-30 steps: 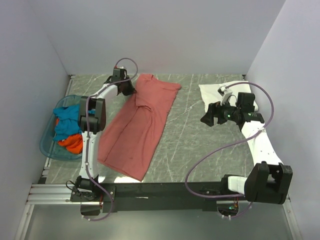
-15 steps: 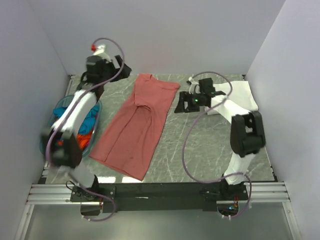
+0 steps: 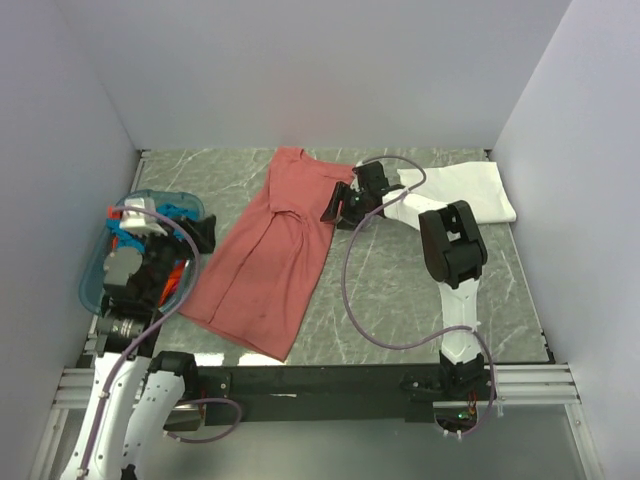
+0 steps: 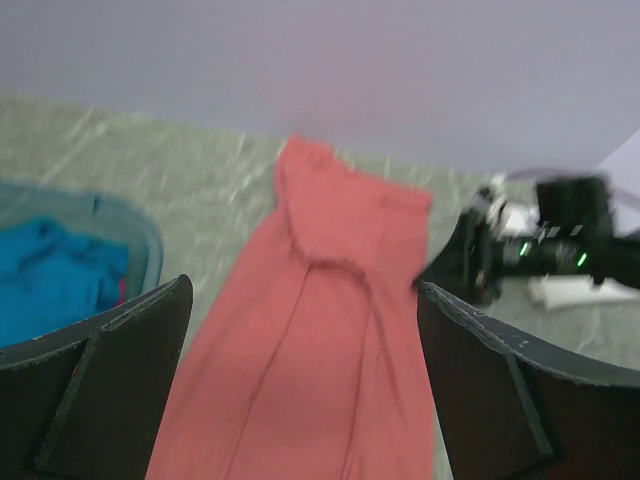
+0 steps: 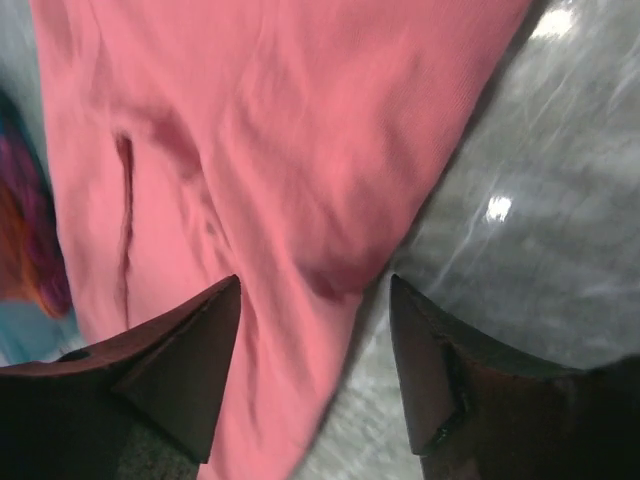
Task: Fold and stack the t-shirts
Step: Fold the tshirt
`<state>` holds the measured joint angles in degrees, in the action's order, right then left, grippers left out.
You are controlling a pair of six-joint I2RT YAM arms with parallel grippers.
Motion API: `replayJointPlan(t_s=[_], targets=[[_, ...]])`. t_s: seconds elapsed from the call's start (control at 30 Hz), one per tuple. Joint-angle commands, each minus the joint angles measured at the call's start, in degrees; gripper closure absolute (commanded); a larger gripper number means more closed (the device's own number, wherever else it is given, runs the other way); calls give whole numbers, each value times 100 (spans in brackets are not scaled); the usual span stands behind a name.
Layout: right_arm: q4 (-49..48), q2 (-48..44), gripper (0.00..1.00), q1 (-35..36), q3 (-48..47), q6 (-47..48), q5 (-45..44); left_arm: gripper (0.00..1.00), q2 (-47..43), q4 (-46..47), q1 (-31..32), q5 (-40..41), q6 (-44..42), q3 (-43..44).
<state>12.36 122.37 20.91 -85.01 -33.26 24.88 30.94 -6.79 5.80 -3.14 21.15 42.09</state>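
Note:
A dusty-red t-shirt lies flat and lengthwise on the table's left middle, also seen as the red t-shirt in the left wrist view. My left gripper hangs open over the basket, apart from the shirt; that gripper has nothing between its fingers. My right gripper is low at the red shirt's right edge near the sleeve. In its wrist view the right gripper is open and straddles that edge of the red t-shirt. A white t-shirt lies at the back right.
A translucent blue basket at the left edge holds a teal-blue t-shirt and an orange one. Walls close in the table on the left, back and right. Bare marbled tabletop lies between the red and white shirts.
The left gripper opened and its arm swung from the table's back left to above the basket. The right gripper travelled left from the white shirt to the red shirt's edge, its jaws narrowing.

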Motion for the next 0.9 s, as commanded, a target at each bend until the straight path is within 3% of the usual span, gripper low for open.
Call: replayJointPlan(t_s=[0.0,0.27,0.5,0.57,0.87], targets=[[-278,235,33,-16,-314,-515,-230,1,-588,-718,0,164,-216,-235],[-260,648,58,-34,-376,-823,-203,0,-1300,-1343,0,190,-208,-288],[-331,402,94,-297,-103,-770,-159,1,-1248,-1290,0,129,-190,-324],[-287,315,100,-437,-42,-700,-124,0,-1239,-1290,0,112,-190,-332],[731,24,100,-1088,-191,213,-142,0,-1143,-1202,0,-256,-172,-359]])
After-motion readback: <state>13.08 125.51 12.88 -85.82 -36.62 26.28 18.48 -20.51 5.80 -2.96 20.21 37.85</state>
